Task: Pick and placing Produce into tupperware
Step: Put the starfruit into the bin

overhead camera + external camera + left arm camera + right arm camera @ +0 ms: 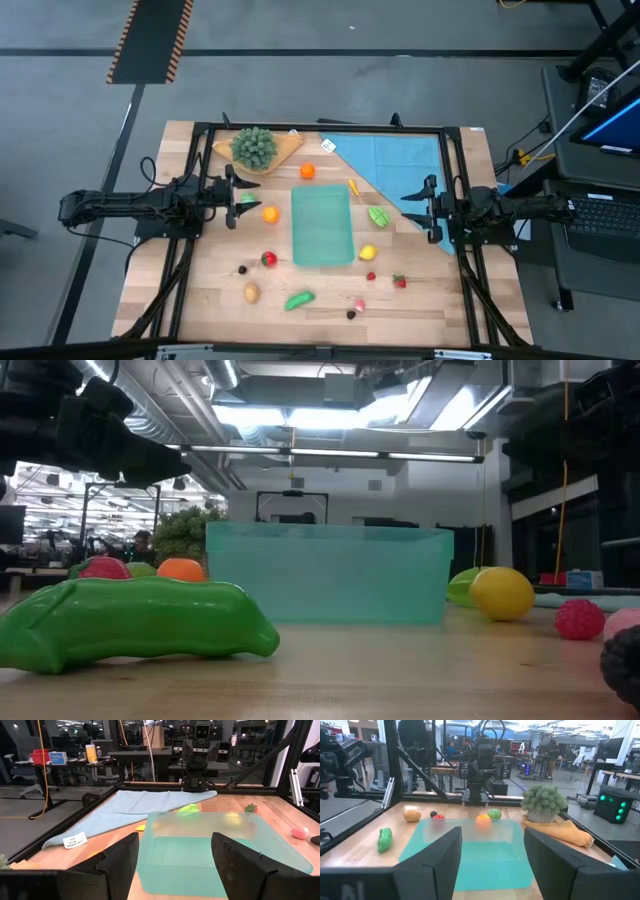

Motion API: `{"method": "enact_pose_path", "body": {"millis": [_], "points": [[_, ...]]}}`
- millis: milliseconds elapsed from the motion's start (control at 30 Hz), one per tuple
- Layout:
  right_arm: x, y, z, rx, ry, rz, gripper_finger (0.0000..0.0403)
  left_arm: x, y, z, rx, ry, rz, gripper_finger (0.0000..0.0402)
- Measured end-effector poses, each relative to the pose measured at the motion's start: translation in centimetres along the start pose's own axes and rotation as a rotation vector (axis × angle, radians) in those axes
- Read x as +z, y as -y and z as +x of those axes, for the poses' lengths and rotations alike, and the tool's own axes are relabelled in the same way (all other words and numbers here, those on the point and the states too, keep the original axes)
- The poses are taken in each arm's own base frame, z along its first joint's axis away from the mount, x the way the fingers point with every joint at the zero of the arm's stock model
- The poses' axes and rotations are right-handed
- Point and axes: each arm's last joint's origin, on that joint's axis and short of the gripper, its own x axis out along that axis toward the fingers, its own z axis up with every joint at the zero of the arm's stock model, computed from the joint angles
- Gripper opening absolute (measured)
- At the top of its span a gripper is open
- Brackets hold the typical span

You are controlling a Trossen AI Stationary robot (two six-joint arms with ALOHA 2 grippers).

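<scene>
The teal tupperware (322, 227) stands empty on its base at the table's middle, also seen in the low view (330, 575). Small produce lies scattered around it: two orange balls (307, 171) (270, 213), a green pea pod (299, 299) (140, 622), a yellow lemon (367, 252), a brown piece (251, 292), and red and dark bits. My left gripper (232, 196) (175, 865) is open, left of the tupperware, with a small green piece (247, 199) at its tips. My right gripper (428, 205) (492, 860) is open, right of the tupperware, facing it.
A bushy green leafy bunch (254, 146) sits on a tan cloth at the far left. A light-blue cloth (390, 160) covers the far right corner. A dark metal frame (320, 128) rims the table. Bare wood shows along the near edge.
</scene>
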Motion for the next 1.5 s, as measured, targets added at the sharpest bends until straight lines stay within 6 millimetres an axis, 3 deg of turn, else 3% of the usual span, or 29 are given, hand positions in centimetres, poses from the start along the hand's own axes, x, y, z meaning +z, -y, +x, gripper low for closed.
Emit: {"method": "enact_pose_path", "body": {"millis": [700,1000,1333,1500], "points": [[-0.1,0.0,0.0,0.0,-0.005,0.018,0.0217,0.1,0.1,0.0,-0.036,0.007,-0.034,0.0243],[0.2,0.1,0.0,-0.029,0.012,0.024,0.0217,0.9,0.2,-0.1,-0.087,0.093,-0.07,0.0243],[3.2,0.3,-0.5,-0.031,0.032,-0.013,0.0217,2.3,0.2,0.1,-0.091,0.106,-0.079,0.0243],[4.3,0.5,-0.5,-0.074,-0.051,-0.059,0.0217,2.7,0.2,0.5,-0.085,0.084,-0.041,0.0243]]}}
